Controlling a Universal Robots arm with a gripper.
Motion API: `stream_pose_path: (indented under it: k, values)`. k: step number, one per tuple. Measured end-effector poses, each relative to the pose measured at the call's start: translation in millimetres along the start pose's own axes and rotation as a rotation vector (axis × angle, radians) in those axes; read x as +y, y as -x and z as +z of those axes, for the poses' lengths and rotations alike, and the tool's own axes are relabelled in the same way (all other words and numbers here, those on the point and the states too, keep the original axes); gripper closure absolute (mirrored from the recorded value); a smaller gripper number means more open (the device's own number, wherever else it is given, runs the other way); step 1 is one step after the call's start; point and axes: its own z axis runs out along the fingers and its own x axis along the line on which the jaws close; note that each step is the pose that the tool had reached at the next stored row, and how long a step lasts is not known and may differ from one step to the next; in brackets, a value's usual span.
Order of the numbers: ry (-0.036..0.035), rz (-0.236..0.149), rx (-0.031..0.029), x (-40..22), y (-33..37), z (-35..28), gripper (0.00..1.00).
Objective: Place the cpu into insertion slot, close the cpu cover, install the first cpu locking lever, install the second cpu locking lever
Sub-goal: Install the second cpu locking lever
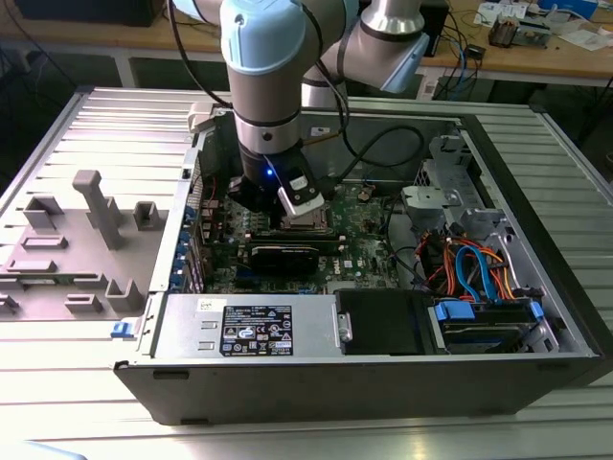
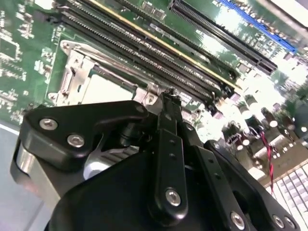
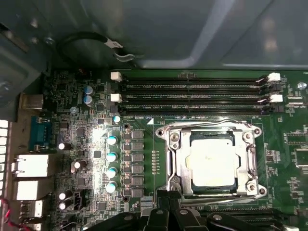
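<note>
The cpu (image 3: 211, 162) is seen in the first wrist view lying flat in the slot (image 3: 175, 159), with the cover (image 3: 250, 161) framing it and apparently folded down over its edges. The socket sits on the green board (image 3: 144, 84) just beside the long memory slots (image 3: 192, 96). The hand (image 2: 166, 103) is held close above the socket's edge. In the second wrist view its fingers (image 2: 168, 144) are seen drawn together into a narrow tip with nothing visibly gripped.

The cpu is judged light, stiff and fragile; it is best taken by its edges, and the slot's contacts would be easily bent. The cover and levers are thin sprung metal, stiff enough to be pushed by a fingertip but likely to slip off a smooth pad.

The near edge of the socket is cut off by the hand in the first wrist view. The levers cannot be made out with certainty, nor whether they are latched. In the exterior view the socket is partly hidden by the arm (image 1: 263, 86) inside the case (image 1: 383, 383).
</note>
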Motion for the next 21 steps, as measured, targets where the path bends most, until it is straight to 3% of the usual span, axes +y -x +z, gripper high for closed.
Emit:
stream_pose_path:
  k: [5,10,17,19,21]
  values:
    - [-0.0017,0.0,0.0001,2.4,1.5,-20.8,0.89]
    - [-0.0014,0.0,-0.0001,2.5,2.0,-20.8,0.89]
    - [-0.0016,0.0,0.0006,2.6,33.0,-17.3,0.89]
    - [-0.0033,0.0,0.0025,2.7,44.8,-16.5,0.89]
    - [-0.0054,0.001,0.0044,3.8,50.4,-16.0,0.89]
